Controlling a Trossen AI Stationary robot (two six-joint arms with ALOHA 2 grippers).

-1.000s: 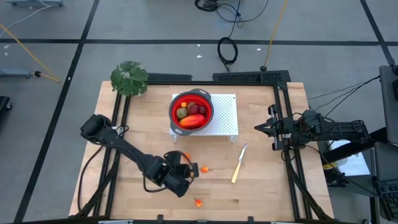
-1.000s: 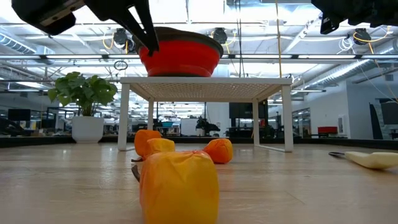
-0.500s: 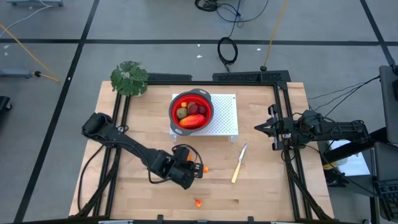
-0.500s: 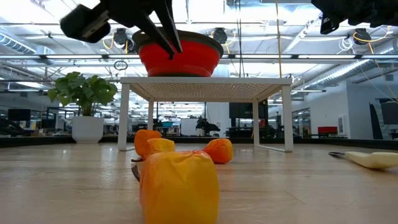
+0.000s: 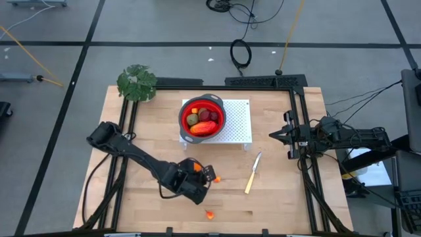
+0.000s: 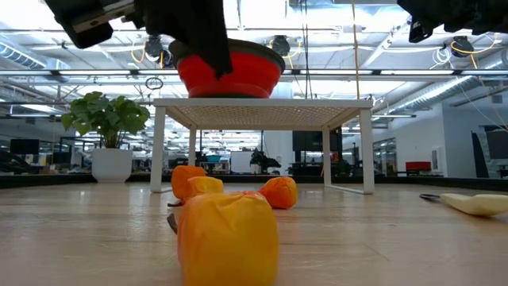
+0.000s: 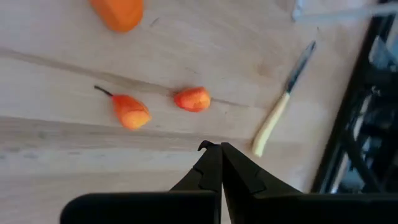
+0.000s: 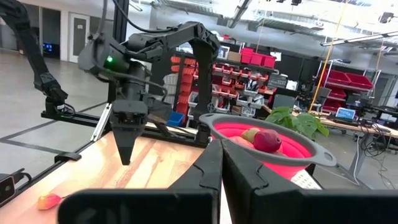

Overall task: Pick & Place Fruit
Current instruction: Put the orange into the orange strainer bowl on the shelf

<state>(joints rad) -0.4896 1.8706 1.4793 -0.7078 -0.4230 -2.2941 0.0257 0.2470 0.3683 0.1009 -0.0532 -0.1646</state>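
- Fruit count: four small orange pieces loose on the table, and about four pieces in the red bowl: an olive-brown oval, a dark red round one, another dark one at the bowl's right side, and one long red-orange piece
- Loose pieces in the left wrist view: a stemmed orange piece, a small red-orange piece just beside it, and a bigger orange piece farther off at the frame edge
- One knife with a pale handle lies right of the loose fruit, apart from it
- One white perforated stand carries the bowl near the table's far edge; one small potted plant at the far left corner
- Bare wood between stand and knife and along the near edge; black frame rails run down both sides of the table
- Left gripper hangs above the table centre-front, fingers pressed together, holding nothing
- From above, one orange piece sits just beside its tip on the right, another lies nearer the front edge, apart from it
- Right gripper parked at the right side of the table, well away from all the fruit, fingers closed and empty
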